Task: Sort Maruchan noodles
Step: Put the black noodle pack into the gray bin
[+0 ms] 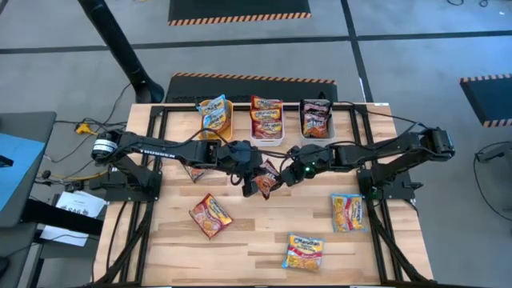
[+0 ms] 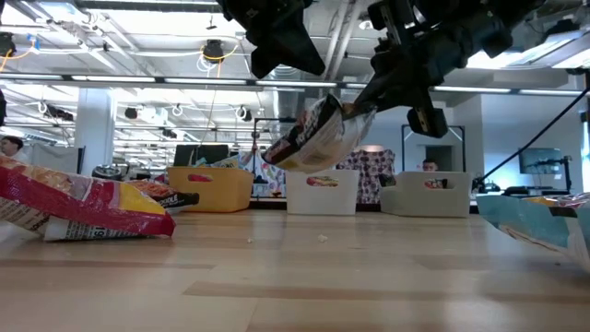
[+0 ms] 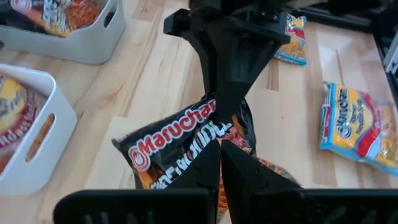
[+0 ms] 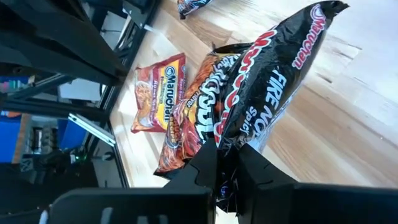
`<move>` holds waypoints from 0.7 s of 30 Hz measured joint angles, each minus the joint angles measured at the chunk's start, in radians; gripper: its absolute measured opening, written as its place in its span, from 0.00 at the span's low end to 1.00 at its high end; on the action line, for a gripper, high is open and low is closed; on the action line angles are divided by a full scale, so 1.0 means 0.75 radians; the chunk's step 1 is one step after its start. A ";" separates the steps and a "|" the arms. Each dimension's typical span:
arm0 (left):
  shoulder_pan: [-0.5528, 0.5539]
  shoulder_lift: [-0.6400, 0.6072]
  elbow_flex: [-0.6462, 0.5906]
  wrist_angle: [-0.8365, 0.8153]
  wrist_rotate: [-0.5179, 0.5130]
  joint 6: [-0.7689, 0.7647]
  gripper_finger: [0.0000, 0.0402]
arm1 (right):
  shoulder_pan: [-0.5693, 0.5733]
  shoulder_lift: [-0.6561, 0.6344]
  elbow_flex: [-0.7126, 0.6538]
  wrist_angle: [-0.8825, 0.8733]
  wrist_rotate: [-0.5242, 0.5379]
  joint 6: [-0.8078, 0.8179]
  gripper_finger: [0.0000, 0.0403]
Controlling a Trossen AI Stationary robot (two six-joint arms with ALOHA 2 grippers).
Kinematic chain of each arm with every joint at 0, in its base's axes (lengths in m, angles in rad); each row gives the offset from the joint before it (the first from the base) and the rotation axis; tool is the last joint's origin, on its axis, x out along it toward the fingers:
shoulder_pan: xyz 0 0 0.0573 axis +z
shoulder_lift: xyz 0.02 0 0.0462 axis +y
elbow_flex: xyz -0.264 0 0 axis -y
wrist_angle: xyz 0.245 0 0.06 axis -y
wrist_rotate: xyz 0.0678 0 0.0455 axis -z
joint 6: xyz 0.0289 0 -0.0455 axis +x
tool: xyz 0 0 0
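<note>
A lab or industrial test hall: a wooden table (image 1: 256, 240) on a grey floor marked with hazard-striped mats (image 1: 238, 10), exposed ceiling pipes and strip lights (image 2: 138, 41), monitors (image 2: 539, 161) and seated people (image 2: 429, 167) beyond the table's far edge.

- Three bins are standing in a row: orange bin (image 1: 222, 120), white bin (image 1: 266, 136), grey bin (image 1: 316, 128).
- Four packets are lying loose: two yellow-and-blue (image 1: 349, 213) (image 1: 304, 251), one red-orange (image 1: 210, 215), another partly hidden (image 1: 194, 171).
- One dark packet (image 1: 269, 178) is hanging between two grippers.
</note>
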 joint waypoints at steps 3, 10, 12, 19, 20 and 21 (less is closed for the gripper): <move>0.000 0.000 0.000 -0.006 0.012 -0.009 0.00 | 0.000 -0.015 0.000 -0.021 0.000 -0.027 0.09; 0.010 0.001 0.000 -0.007 0.027 0.002 0.00 | 0.000 -0.106 -0.001 -0.167 0.002 -0.085 0.09; 0.014 0.001 0.000 -0.007 0.040 0.012 0.02 | 0.003 -0.138 -0.001 -0.204 0.011 -0.106 0.09; 0.017 0.001 0.000 -0.004 0.084 0.013 0.15 | 0.018 -0.292 -0.001 -0.340 0.073 -0.159 0.09; 0.017 0.001 0.000 -0.001 0.085 -0.003 0.18 | 0.017 -0.318 -0.001 -0.358 0.081 -0.172 0.09; 0.017 0.001 0.000 0.000 0.094 -0.022 0.20 | 0.017 -0.347 -0.001 -0.385 0.097 -0.184 0.09</move>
